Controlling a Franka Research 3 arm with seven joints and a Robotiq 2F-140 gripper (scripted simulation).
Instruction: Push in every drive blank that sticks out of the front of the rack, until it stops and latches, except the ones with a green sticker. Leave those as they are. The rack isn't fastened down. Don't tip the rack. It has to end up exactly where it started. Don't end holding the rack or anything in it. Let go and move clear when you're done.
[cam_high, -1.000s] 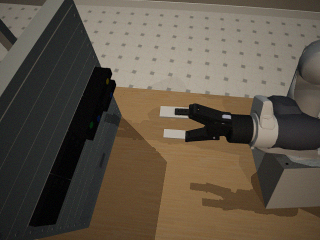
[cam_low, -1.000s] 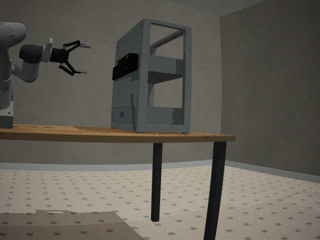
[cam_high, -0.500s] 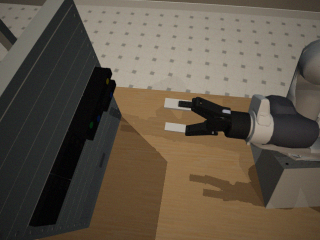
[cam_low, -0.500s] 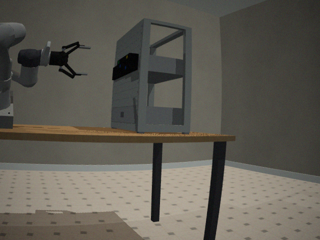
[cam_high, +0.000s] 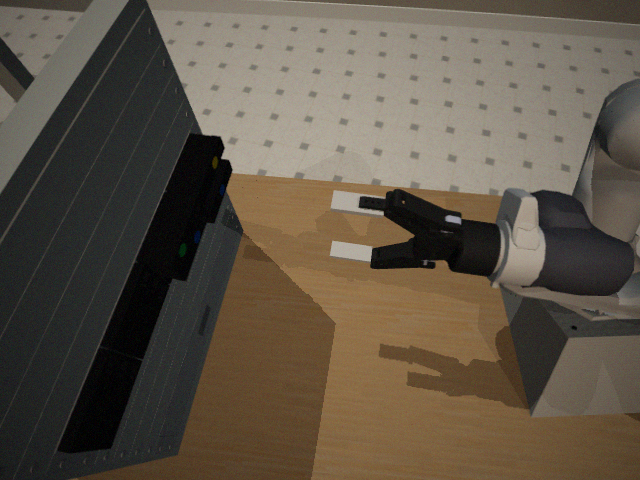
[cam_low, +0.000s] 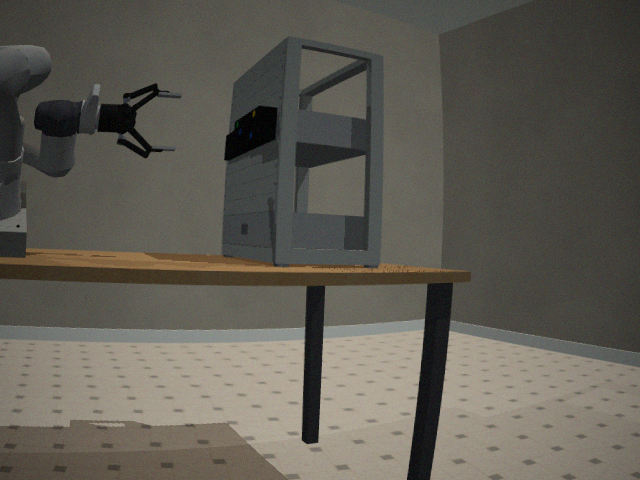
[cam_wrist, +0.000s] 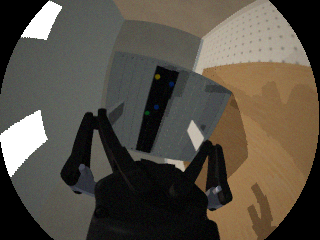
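The grey rack (cam_high: 77, 170) (cam_low: 258, 196) (cam_wrist: 123, 80) stands upright on the wooden table (cam_high: 413, 423) (cam_low: 155, 269). A block of black drive blanks (cam_high: 196, 206) (cam_low: 250, 133) (cam_wrist: 155, 110) sticks out of its upper front. Their stickers are one yellow (cam_high: 215, 161) (cam_low: 253, 112), two blue (cam_high: 222, 190) (cam_high: 197, 236) and one green (cam_high: 181, 250) (cam_low: 237, 124) (cam_wrist: 147, 112). I cannot tell how far each blank stands out. My gripper (cam_high: 343, 226) (cam_low: 173, 122) (cam_wrist: 157, 116) is open and empty. It points at the rack front at about the blanks' height, a good way off from them.
The robot's grey base (cam_high: 568, 361) (cam_low: 10, 237) stands on the table opposite the rack. The rack's side is an open frame with a shelf (cam_low: 330, 149). The table's edge runs close in front of the rack in the exterior view.
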